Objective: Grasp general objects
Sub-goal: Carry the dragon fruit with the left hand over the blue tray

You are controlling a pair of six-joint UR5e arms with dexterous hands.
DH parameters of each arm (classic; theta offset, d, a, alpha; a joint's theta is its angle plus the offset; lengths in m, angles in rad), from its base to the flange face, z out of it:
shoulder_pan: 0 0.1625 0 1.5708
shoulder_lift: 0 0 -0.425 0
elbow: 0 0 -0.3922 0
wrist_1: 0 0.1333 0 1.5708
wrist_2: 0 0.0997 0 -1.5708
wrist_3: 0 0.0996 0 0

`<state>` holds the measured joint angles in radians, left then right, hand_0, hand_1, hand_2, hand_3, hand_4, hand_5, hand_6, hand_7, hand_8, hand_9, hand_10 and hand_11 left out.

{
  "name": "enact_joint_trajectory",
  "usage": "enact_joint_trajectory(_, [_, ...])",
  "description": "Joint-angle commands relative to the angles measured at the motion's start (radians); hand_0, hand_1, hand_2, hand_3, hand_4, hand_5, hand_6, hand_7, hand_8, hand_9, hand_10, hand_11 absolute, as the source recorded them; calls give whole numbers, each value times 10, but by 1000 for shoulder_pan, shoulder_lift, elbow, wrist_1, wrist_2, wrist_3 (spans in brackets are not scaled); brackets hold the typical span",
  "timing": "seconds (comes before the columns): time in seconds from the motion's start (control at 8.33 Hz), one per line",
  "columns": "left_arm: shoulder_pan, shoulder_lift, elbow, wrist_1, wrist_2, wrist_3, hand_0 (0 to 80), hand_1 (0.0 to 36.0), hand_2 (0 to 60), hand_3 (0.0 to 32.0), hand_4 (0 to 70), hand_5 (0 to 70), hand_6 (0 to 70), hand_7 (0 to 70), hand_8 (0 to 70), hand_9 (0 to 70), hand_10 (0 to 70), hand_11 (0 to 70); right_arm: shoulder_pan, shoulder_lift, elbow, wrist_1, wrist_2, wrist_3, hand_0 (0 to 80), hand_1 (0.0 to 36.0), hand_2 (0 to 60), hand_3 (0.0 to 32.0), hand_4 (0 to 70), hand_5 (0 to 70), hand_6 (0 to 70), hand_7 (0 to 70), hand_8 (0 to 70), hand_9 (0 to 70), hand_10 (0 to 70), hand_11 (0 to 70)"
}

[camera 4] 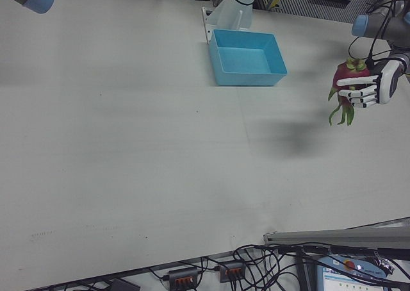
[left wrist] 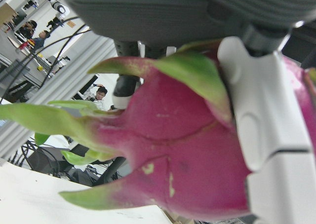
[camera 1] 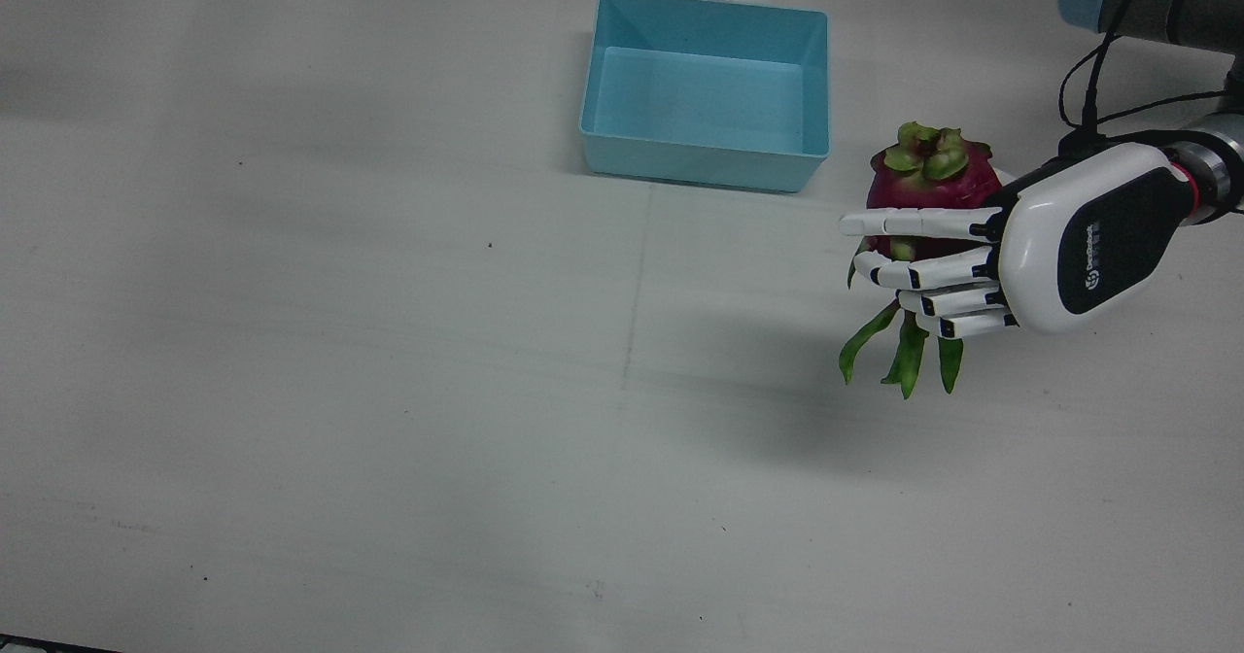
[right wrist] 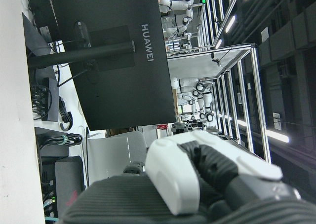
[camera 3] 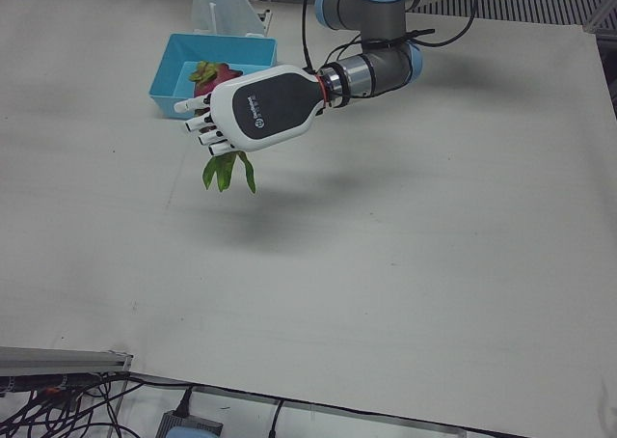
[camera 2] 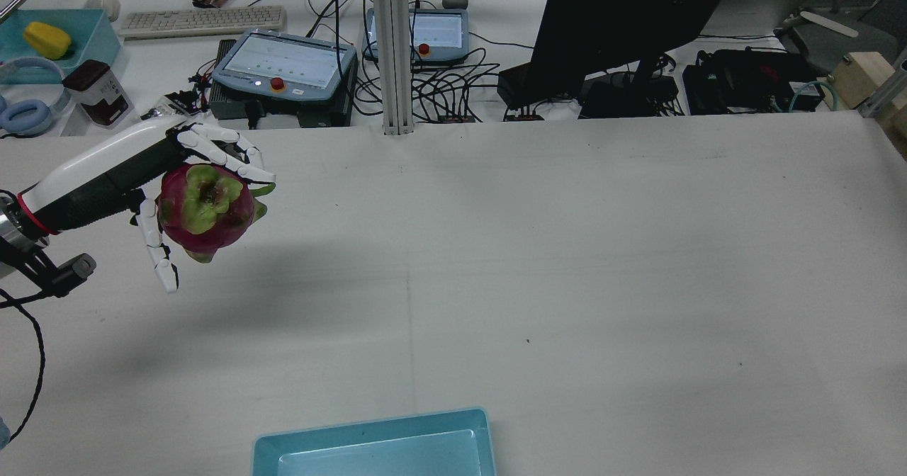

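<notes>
My left hand is shut on a magenta dragon fruit with green scales and holds it in the air above the table, its long green leaves hanging below the fingers. The hand also shows in the rear view, left-front view and right-front view. The fruit sits between the fingers and the thumb. It fills the left hand view, with a white finger pressed on it. Of my right hand only a white and black part shows in its own view.
A light blue open bin with nothing in it stands on the white table near the robot's base, to the fruit's left in the front view; it also shows in the rear view and the right-front view. Monitors, pendants and cables lie beyond the table's far edge.
</notes>
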<state>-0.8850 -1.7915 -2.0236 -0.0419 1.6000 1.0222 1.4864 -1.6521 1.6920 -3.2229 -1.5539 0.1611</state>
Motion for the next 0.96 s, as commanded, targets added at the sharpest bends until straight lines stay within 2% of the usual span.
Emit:
enact_joint_trajectory(0.0, [12,50,-23,-90,49,-59,566,95,71,0,700,0,447,373,491,637,555,700,0,0,0,0,0,0,0,0,0,0,0,0,0,0,0,0,0,0])
enact_joint_trajectory(0.12, [46,93,-23,-167,48,-89,584,107,73,0,700,11,469,381,498,641,545,700,0,0,0,0,0,0,0,0,0,0,0,0,0,0,0,0,0,0])
enact_joint_trajectory(0.24, [81,110,-42,-191,46,-91,605,104,61,0,700,27,548,409,540,687,578,700,0,0,0,0,0,0,0,0,0,0,0,0,0,0,0,0,0,0])
enact_joint_trajectory(0.36, [137,110,-68,-191,44,-83,587,77,22,0,700,7,581,408,546,688,597,700,0,0,0,0,0,1,0,0,0,0,0,0,0,0,0,0,0,0])
enact_joint_trajectory(0.48, [199,110,-101,-191,40,-82,589,73,0,0,700,6,554,391,517,650,553,700,0,0,0,0,0,0,0,0,0,0,0,0,0,0,0,0,0,0])
enact_joint_trajectory(0.6, [260,107,-145,-173,34,-35,630,102,1,0,700,78,604,407,539,671,553,700,0,0,0,0,0,0,0,0,0,0,0,0,0,0,0,0,0,0])
enact_joint_trajectory(0.84, [355,101,-158,-150,20,28,742,136,18,0,700,167,665,435,570,700,566,700,0,0,0,0,0,0,0,0,0,0,0,0,0,0,0,0,0,0])
